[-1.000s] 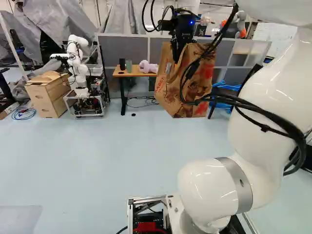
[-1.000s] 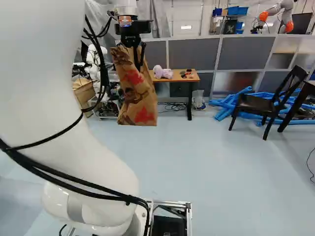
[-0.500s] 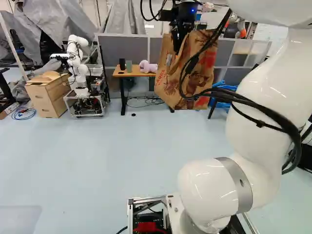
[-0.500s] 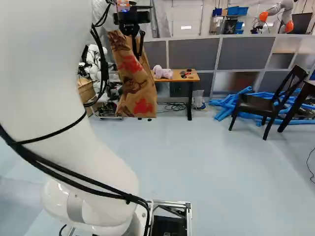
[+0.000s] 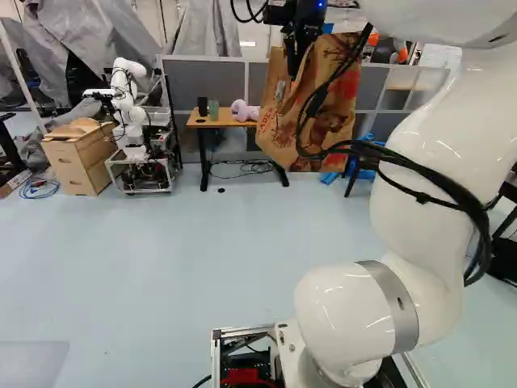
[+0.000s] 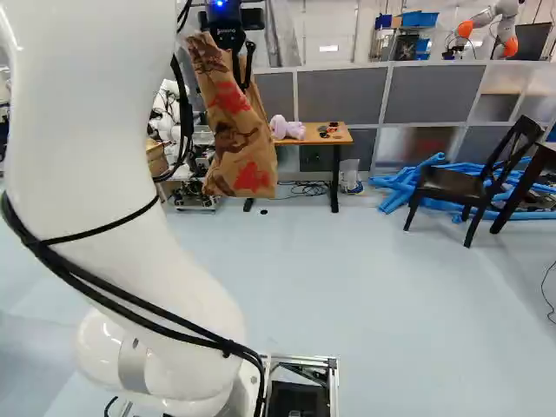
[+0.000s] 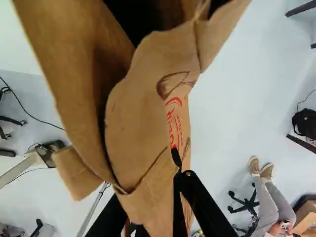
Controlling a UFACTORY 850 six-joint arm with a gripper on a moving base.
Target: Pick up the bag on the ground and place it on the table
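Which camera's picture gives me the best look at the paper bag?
The left base view: it shows the bag broad side on, down to its bottom edge, though cables cross it. The right base view shows it narrower; the wrist view shows it close up, not whole.

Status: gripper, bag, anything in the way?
Gripper shut on bag. Bag hanging in the air, not on table. Pink plush and black cylinder on tabletop, possibly in the way.

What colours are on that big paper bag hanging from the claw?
The big paper bag is brown with red and dark brown printing, best seen in the right base view.
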